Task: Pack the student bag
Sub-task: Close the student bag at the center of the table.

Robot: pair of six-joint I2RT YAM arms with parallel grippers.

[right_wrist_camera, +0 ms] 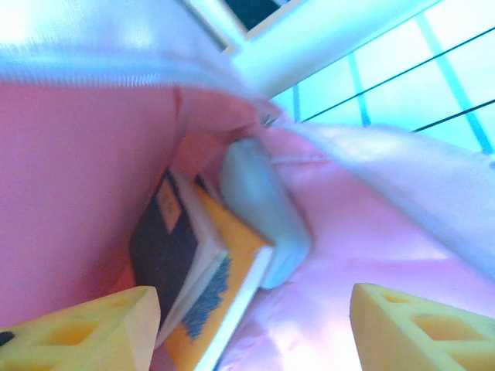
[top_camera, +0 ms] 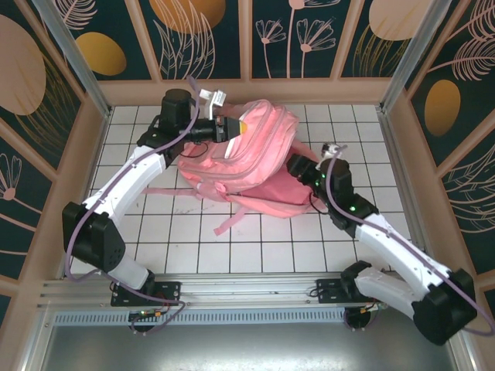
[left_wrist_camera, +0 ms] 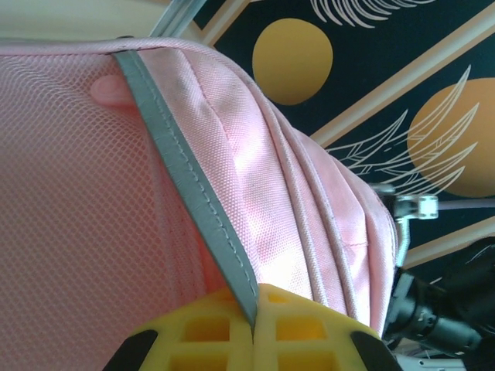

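The student bag point(top_camera: 259, 151), a big pink backpack, lies in the middle of the tiled table. At its top left edge my left gripper point(top_camera: 230, 126) holds it lifted. In the left wrist view the yellow fingers point(left_wrist_camera: 216, 328) are shut on the bag's grey reflective stripe point(left_wrist_camera: 193, 193), with pink fabric point(left_wrist_camera: 271, 178) above them. My right gripper point(top_camera: 298, 166) is at the bag's right-hand opening. Seen from the right wrist, the right gripper point(right_wrist_camera: 254, 309) stands open inside the pink lining point(right_wrist_camera: 77, 154). Beyond its fingers lie a dark book point(right_wrist_camera: 166, 239), an orange book point(right_wrist_camera: 228, 282) and a pale blue case point(right_wrist_camera: 263, 212).
A pink strap point(top_camera: 226, 224) trails from the bag toward the near edge. The white tiled table point(top_camera: 155, 239) is walled by a wooden frame and patterned panels point(top_camera: 309, 39). My right arm point(left_wrist_camera: 437, 309) shows dark past the bag's edge in the left wrist view.
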